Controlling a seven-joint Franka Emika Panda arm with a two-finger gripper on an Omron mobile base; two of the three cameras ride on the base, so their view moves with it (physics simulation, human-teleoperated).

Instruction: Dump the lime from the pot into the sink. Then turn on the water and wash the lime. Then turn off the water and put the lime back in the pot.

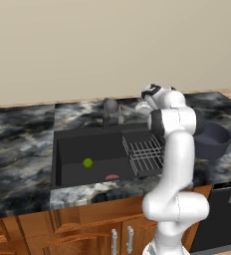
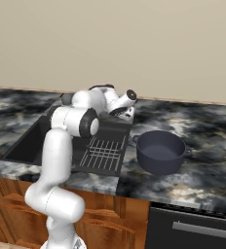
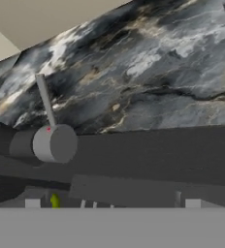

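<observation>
A: Dark marbled stone counter under a beige wall. How far along is it?

B: Dumping looks done: the small yellow-green lime lies on the floor of the matte black rectangular sink, and the wide dark blue-grey metal pot stands upright on the counter, right of the sink. Water, washing and return remain.

A: Room?

B: The pincer is spread, holding nothing, near the round-topped grey faucet; the wall stands close behind.

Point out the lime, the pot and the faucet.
lime (image 1: pixel 88 162): left base view, middle of the ball, on the sink floor.
pot (image 2: pixel 160 163): right base view, its front outer wall.
faucet (image 3: pixel 54 144): hand view, the round grey end of its body.
</observation>
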